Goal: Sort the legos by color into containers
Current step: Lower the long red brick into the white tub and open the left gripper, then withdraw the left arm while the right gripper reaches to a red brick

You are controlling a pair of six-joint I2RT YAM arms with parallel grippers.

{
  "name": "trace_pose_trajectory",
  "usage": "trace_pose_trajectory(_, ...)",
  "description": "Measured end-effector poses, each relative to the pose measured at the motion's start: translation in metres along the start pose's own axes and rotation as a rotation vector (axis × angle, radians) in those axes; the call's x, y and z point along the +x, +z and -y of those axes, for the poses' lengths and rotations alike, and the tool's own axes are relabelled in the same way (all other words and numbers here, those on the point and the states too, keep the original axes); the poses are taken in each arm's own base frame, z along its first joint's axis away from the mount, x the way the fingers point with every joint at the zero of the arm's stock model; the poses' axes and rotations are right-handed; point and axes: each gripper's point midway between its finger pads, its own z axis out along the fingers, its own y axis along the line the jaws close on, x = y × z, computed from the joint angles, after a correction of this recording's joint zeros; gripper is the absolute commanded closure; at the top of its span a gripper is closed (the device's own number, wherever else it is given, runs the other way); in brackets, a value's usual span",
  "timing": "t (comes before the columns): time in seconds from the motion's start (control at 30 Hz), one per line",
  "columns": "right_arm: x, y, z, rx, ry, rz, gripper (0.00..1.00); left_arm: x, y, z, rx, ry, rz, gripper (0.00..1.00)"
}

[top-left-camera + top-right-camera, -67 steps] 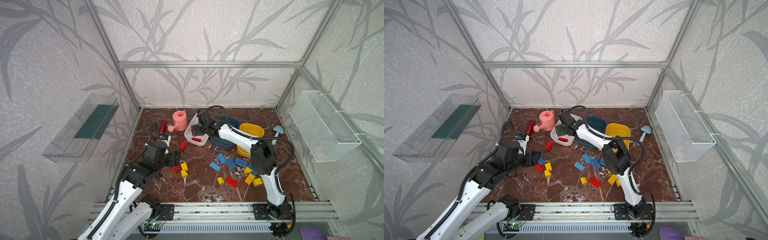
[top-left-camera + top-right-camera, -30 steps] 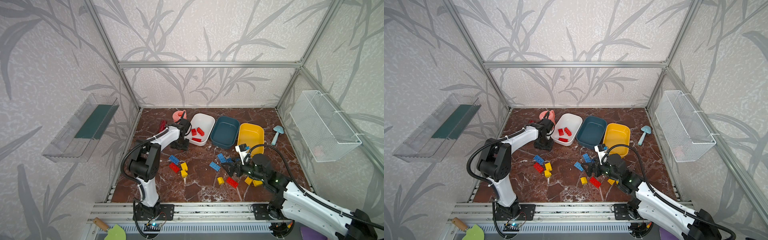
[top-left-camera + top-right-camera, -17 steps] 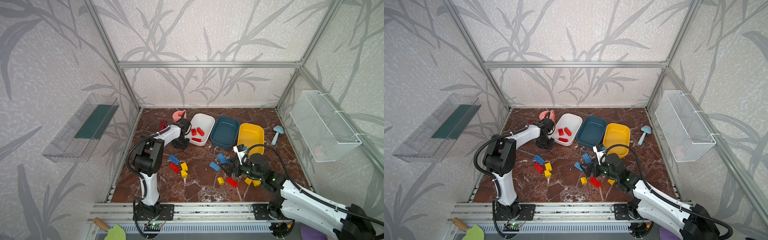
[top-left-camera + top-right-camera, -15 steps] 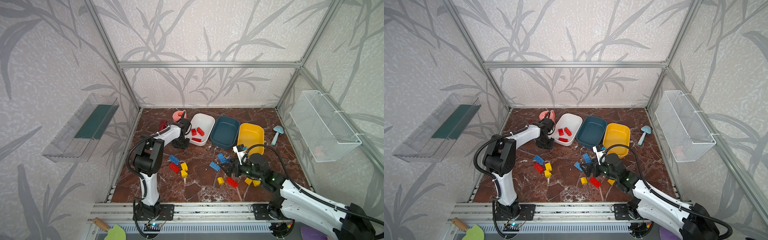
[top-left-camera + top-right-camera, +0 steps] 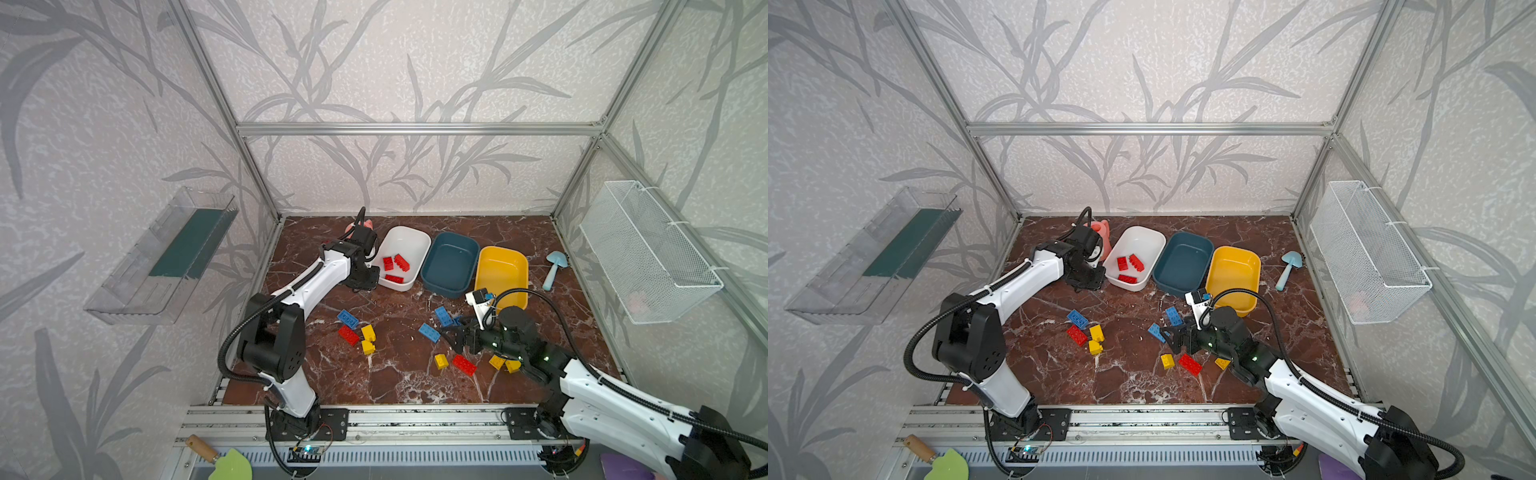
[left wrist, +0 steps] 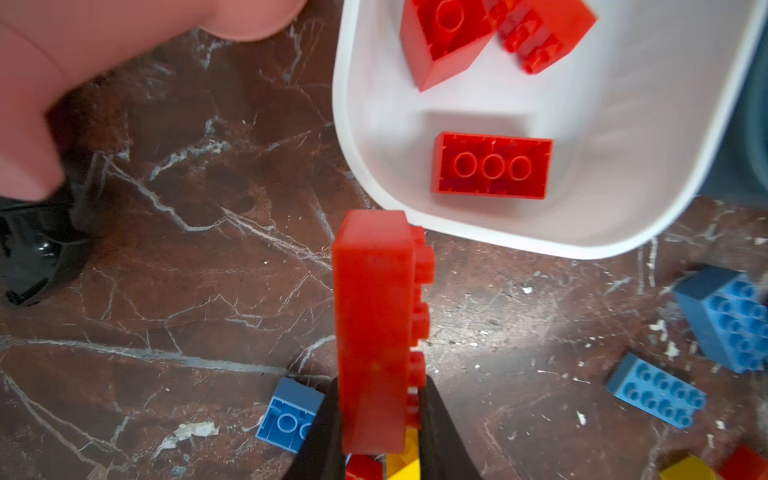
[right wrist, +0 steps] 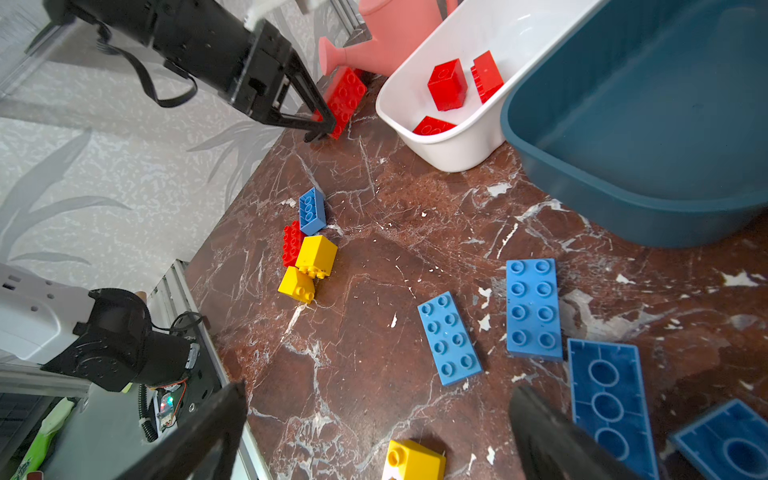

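My left gripper (image 6: pixel 376 415) is shut on a red lego (image 6: pixel 376 324), held on edge just outside the near corner of the white container (image 5: pixel 415 232); the right wrist view shows this grip (image 7: pixel 322 129) low over the floor. Three red legos lie in that container. The teal container (image 5: pixel 451 262) and yellow container (image 5: pixel 500 270) are empty. My right gripper (image 7: pixel 374 436) is open above a yellow lego (image 7: pixel 415 461), with flat blue legos (image 7: pixel 449 336) just beyond. More red, blue and yellow legos (image 5: pixel 368 332) lie loose mid-floor.
A pink watering can (image 5: pixel 357 226) stands right behind my left gripper. A light blue scoop (image 5: pixel 552 266) lies right of the yellow container. A wire basket (image 5: pixel 648 249) hangs on the right wall, a clear tray (image 5: pixel 166 257) on the left wall.
My left gripper's jaws have closed on the red lego beside the white container. Both arms have moved a lot, and my right gripper has stayed open.
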Motion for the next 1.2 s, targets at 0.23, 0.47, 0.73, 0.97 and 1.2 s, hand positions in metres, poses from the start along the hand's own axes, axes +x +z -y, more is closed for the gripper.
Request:
trace_pose_trajectory(0.23,0.005,0.004,0.004,0.011,0.006,-0.022,0.01,-0.042,-0.023,0.025,0.085,0.009,0.078,0.76)
trace_pose_trajectory(0.47,0.005,0.004,0.004,0.012,-0.002,-0.022,0.01,-0.071,0.005,0.047,0.127,0.020,0.056,0.75)
trace_pose_trajectory(0.73,0.014,0.010,0.014,0.058,-0.017,-0.069,0.00,-0.084,0.033,0.053,0.127,0.009,0.000,0.57)
trace_pose_trajectory(0.97,0.022,0.022,0.001,0.078,-0.093,-0.165,0.00,-0.086,0.016,0.054,0.132,0.006,0.020,0.26)
trace_pose_trajectory(1.2,0.007,0.045,-0.060,0.015,-0.260,-0.225,0.02,-0.062,-0.068,0.046,0.153,-0.007,0.185,0.24)
